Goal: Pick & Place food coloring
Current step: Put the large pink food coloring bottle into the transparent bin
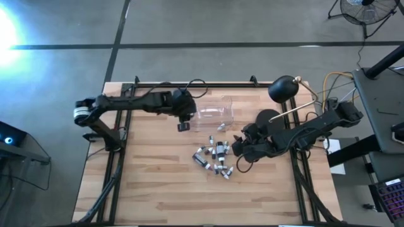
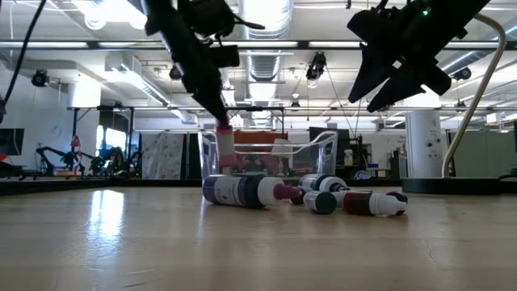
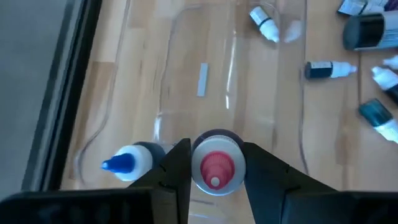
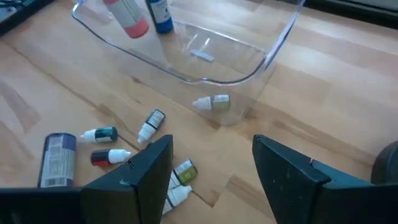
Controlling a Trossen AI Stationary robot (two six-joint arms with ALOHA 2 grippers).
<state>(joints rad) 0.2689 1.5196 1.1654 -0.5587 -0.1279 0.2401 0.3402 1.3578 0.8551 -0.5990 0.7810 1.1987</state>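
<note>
Table [image 1: 158, 189]: pale wooden slats, framed by dark rails.
Box [image 1: 214, 112]: clear plastic, rectangular, at the far middle of the table, just beyond the cluster of bottles.
Left gripper [image 3: 214, 171]: over the box's left end, clamped on a red-tipped bottle [image 3: 215, 169] with the nozzle pointing up toward the wrist; in the low view the bottle [image 2: 225, 139] hangs at the height of the box rim.
Blue-tipped bottle [image 3: 127, 163]: inside the box, right beside the held bottle; also visible through the wall in the right wrist view [image 4: 160, 14].
White-tipped bottle [image 4: 212, 103]: lying on its side, apparently on the box floor near the corner facing the right arm.
Loose bottles [image 1: 216, 157]: scattered on the table in front of the box, mostly lying flat, whitish and dark; one teal [image 4: 102, 134], one red [image 4: 107, 157], one yellowish [image 4: 182, 172].
Larger bottle [image 2: 242, 191]: purple label, pink tip, lying on its side at the near left edge of the cluster.
Right gripper [image 4: 211, 174]: fingers spread apart, holding nothing, raised above the right side of the cluster.
Lamp [image 1: 284, 89]: black dome, at the far right of the table.
</note>
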